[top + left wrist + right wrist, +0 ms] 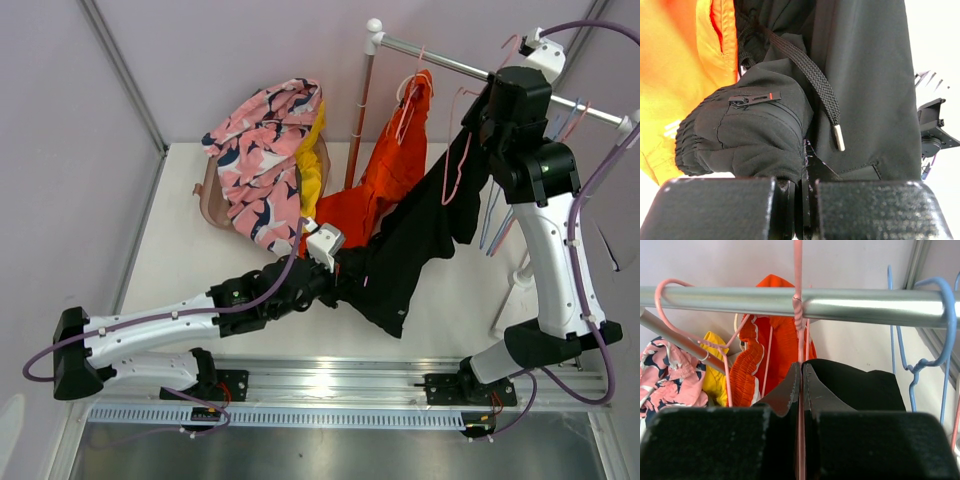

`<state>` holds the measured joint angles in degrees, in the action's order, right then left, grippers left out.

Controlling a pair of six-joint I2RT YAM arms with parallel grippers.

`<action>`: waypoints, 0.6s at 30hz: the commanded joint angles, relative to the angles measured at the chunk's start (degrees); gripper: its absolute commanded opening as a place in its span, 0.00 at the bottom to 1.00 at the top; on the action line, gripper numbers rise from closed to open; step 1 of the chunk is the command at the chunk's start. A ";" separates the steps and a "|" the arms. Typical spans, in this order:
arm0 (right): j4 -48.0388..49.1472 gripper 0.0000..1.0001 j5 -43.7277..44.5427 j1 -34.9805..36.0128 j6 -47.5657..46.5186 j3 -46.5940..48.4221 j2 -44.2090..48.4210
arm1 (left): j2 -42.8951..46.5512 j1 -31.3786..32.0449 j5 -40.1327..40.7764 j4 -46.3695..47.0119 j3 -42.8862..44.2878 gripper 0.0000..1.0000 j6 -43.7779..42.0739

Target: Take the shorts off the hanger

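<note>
The black shorts (415,235) are stretched slanting between my two grippers, above the table. My left gripper (338,266) is shut on their bunched lower part; the left wrist view shows black cloth (755,135) pinched at the gripper (805,167) and a drawstring hanging loose. My right gripper (482,115) is up at the rail, shut on the black shorts, with a pink hanger's wire (799,315) just in front. The orange shorts (392,165) hang on another pink hanger. The pink patterned shorts (262,160) and yellow shorts (312,175) lie piled. The olive-green shorts are hidden.
The metal rail (445,62) stands on a post (358,120) at the back of the white table (180,260). Blue hangers (940,340) hang on the rail to the right. A brown container (208,198) sits under the pile. The orange shorts (680,65) crowd the left gripper.
</note>
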<state>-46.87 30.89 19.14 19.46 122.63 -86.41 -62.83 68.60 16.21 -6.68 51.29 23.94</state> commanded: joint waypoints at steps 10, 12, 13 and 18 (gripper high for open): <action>5.21 0.00 -0.40 -1.47 1.54 -6.34 4.32 | 1.48 -0.57 -0.56 0.70 -0.66 0.00 0.49; 5.39 0.00 -0.48 -1.47 1.46 -7.14 5.11 | 1.57 -0.57 -0.65 0.61 -0.92 0.00 0.66; 5.30 0.00 -0.48 -1.56 1.45 -7.40 5.37 | 1.74 -0.57 -0.65 0.53 -0.84 0.00 0.84; 5.65 0.75 -0.48 -1.65 0.84 -8.11 7.30 | 2.62 -0.57 -0.65 0.44 -1.72 0.00 1.81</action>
<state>-45.21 29.45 17.93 21.06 114.30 -82.59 -62.37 68.34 16.12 -7.25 49.91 24.53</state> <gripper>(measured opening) 0.673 0.021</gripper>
